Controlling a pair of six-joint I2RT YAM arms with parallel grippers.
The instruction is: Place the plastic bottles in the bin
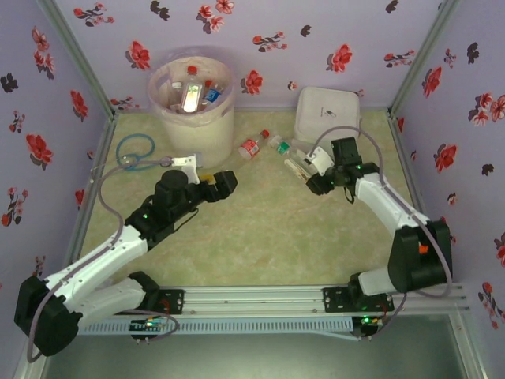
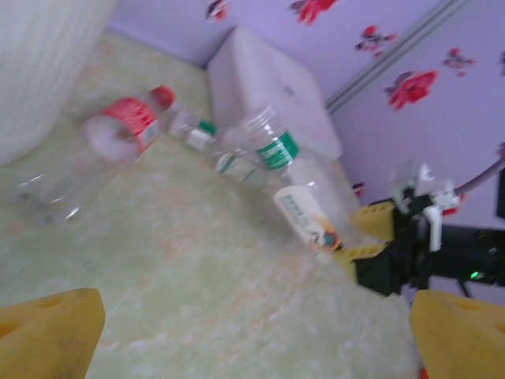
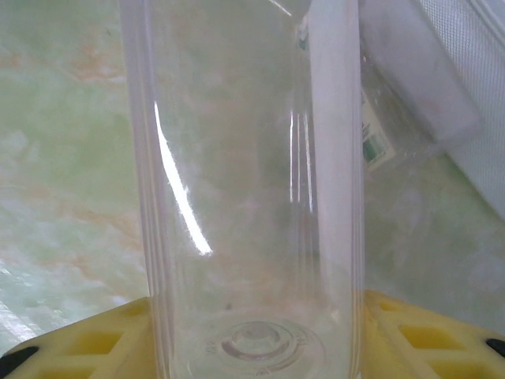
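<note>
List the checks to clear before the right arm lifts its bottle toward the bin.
1. Clear bottle sits between the right gripper jaws, near its base: ok.
2. Grip firm enough to lift: cannot tell.
3. Left gripper jaws wide apart, holding nothing: ok.
4. Green-capped bottle apart from the held one, so it will not be dragged: cannot tell, they lie very close.
5. Bin mouth open, with room above the bottles inside: ok.
</note>
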